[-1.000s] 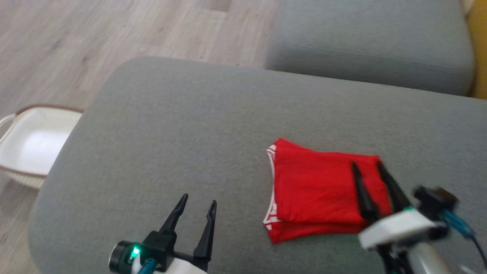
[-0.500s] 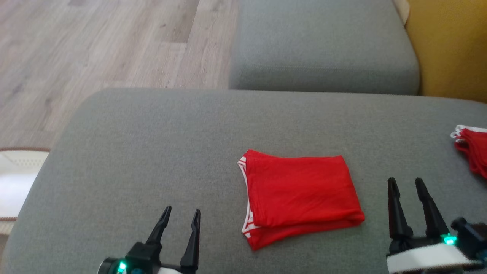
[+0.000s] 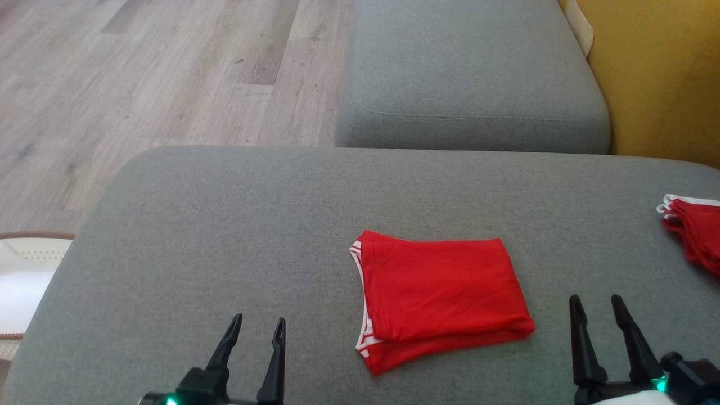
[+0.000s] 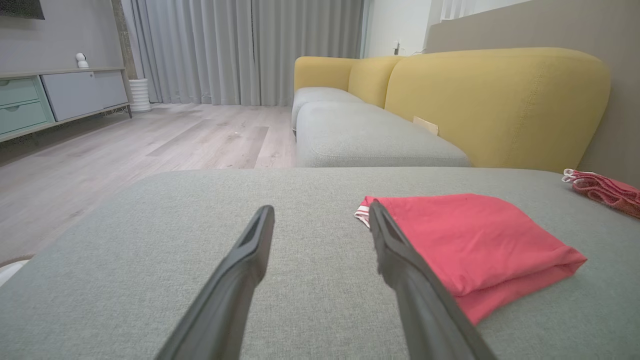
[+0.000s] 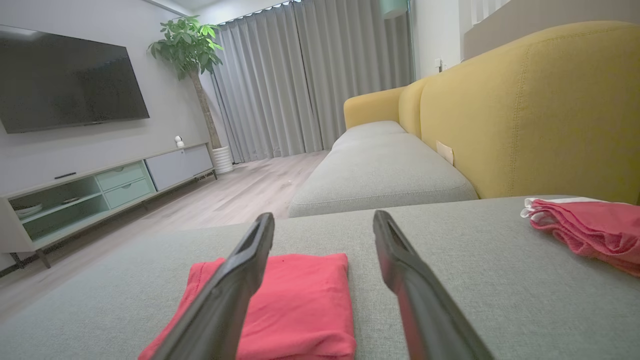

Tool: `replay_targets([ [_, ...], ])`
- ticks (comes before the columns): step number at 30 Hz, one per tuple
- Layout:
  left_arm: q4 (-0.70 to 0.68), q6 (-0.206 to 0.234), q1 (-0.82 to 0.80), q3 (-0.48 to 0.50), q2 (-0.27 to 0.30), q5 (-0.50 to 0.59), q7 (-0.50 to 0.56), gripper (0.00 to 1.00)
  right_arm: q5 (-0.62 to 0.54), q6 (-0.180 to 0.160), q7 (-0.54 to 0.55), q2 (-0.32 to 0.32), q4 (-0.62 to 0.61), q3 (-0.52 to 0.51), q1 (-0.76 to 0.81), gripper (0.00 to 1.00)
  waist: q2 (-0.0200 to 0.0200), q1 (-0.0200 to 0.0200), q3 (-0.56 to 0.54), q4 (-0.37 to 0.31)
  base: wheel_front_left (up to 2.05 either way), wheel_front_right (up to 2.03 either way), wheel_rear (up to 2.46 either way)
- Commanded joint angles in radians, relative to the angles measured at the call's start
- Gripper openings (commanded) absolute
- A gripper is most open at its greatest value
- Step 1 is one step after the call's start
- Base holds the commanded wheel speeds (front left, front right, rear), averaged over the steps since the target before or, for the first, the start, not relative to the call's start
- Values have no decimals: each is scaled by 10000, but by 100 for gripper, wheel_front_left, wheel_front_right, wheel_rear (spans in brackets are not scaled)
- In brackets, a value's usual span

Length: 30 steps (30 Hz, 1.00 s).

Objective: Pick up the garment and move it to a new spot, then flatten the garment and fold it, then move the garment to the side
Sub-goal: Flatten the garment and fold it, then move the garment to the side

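In the head view the folded red garment (image 3: 441, 301) lies flat on the grey cushion (image 3: 225, 225), a little right of its middle, with its white-trimmed edge turned to the left. The left gripper (image 3: 259, 319) sits at the bottom edge, jaws spread and empty, apart from the garment on its left side. The right gripper (image 3: 594, 298) sits at the lower right, jaws also spread and holding nothing, just off the garment's right corner. A second red pile (image 3: 694, 230) rests at the cushion's right edge, well apart from the folded piece. A pale basket (image 3: 22, 270) stands on the wooden floor (image 3: 140, 84) beside the cushion's left side, and beyond lie a grey sofa seat (image 3: 467, 73) and a yellow backrest (image 3: 658, 73). In the left wrist view one of the gripper's fingers crosses in front of the garment's trimmed corner; between the fingers is bare cushion, with a cabinet (image 4: 60, 95) and curtains (image 4: 240, 50) beyond. In the right wrist view one finger covers part of the garment, the red pile lies off to the side, and a television (image 5: 70, 82) and plant (image 5: 190, 45) stand by the wall.
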Motion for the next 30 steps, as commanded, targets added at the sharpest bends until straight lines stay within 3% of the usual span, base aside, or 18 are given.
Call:
replay_targets([
  [1, -380, 21, -428, 372, -116, 80, -124, 100, -136, -9, -136, -109, -277, 191, -237, 100, 0, 0, 10, -17, 0, 0, 0],
  [30, -444, 33, -442, 649, -116, 225, -124, 100, -243, -9, -137, 148, -51, 241, -257, 100, 0, 0, 51, -89, 0, 0, 0],
])
